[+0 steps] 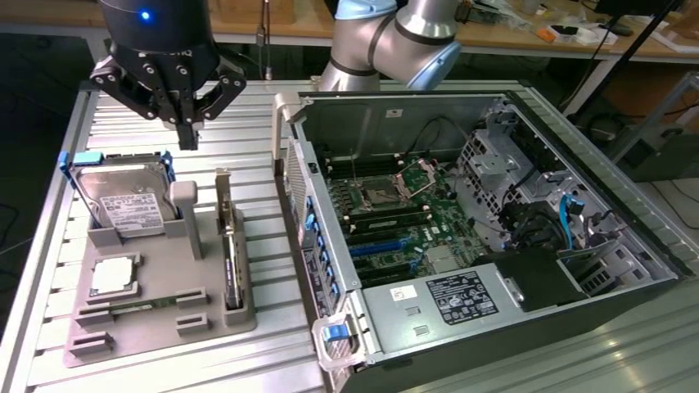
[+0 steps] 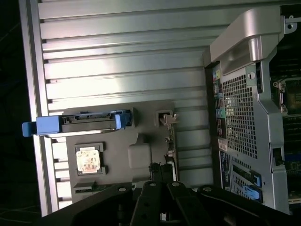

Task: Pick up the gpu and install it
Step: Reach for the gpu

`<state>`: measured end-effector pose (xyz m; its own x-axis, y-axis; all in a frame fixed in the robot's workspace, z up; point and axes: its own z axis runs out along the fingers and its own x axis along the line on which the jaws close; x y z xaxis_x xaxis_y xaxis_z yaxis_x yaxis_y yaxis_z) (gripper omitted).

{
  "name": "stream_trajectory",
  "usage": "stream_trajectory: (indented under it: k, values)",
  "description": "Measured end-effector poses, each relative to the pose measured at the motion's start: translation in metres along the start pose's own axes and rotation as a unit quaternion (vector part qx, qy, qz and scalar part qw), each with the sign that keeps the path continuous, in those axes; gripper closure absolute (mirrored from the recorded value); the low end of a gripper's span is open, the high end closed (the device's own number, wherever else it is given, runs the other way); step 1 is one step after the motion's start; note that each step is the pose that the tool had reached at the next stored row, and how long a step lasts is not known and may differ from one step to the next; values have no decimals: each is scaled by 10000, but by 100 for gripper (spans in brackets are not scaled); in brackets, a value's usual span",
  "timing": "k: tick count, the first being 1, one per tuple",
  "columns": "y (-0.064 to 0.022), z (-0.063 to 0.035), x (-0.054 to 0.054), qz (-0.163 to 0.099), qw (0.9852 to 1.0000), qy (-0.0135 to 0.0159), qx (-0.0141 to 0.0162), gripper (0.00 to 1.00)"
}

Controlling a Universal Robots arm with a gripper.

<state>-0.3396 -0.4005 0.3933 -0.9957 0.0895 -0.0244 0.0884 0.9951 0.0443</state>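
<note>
ASSEMBLY BENCH: A robot arm's gripper (image 1: 187, 137), fingers pressed together and carrying nothing, hangs above the slatted table (image 1: 268, 360) just past the hard-drive end of a grey holder (image 1: 164, 323), beside an open computer case (image 1: 437, 205). The gpu (image 1: 229, 254) stands on edge in the holder's slot nearest the case, its pale bracket end toward the gripper. A hard drive (image 1: 123, 201) is propped in the neighbouring bay. In the wrist view the gpu (image 2: 170, 136) appears as a thin strip close to the fingertips. The card looks light and stiff but fragile. Its exposed upper edge seems the safest place to take hold, pinched across the thin faces and kept clear of the connector edge seated in the slot.
</note>
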Motion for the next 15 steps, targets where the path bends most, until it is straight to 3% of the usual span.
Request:
stream_trajectory:
  k: [15]
  values:
    - [-15,-4,161,0,10000,0,-1,89]
